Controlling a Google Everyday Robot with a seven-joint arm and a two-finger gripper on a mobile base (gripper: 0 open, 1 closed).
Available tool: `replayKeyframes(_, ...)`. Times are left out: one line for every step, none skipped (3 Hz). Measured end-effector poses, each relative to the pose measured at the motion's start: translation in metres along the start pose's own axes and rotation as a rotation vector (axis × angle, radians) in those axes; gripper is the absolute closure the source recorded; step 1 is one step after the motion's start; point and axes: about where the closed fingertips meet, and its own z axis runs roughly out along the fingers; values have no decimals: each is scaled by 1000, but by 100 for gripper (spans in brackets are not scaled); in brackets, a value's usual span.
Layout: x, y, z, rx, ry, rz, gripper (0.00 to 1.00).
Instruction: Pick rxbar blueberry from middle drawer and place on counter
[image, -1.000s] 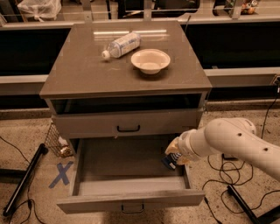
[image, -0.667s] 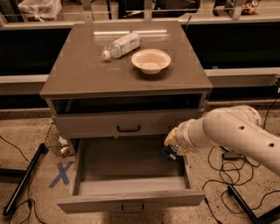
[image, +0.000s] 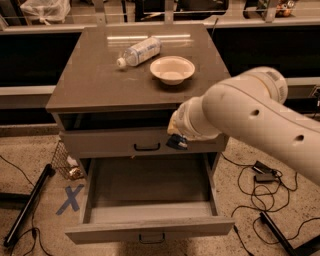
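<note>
The table (image: 95, 82), the cabinet's glossy grey-brown top, fills the upper middle of the frame. The white robot arm (image: 250, 107) reaches in from the right edge. The middle drawer (image: 147, 182) is pulled fully out at the lower centre, and nothing is seen lying in it. A white bowl (image: 172, 69) and a plastic bottle (image: 139, 52) on its side are set around the middle of the table. The gripper (image: 175, 138) is placed at centre frame, before the upper drawer front (image: 110, 144). It is pinched on the rxbar blueberry (image: 177, 143), which is held in the air above the open drawer. The carry step is judged to be in hand. The bar must next be raised above the table's front edge, carried over bare surface short of the bowl, and released.
</note>
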Motion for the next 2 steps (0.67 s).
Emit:
replayKeyframes(25,-41,-12,-11,21,-84,100)
replayKeyframes(50,-78,-9,-36,9,-137,100)
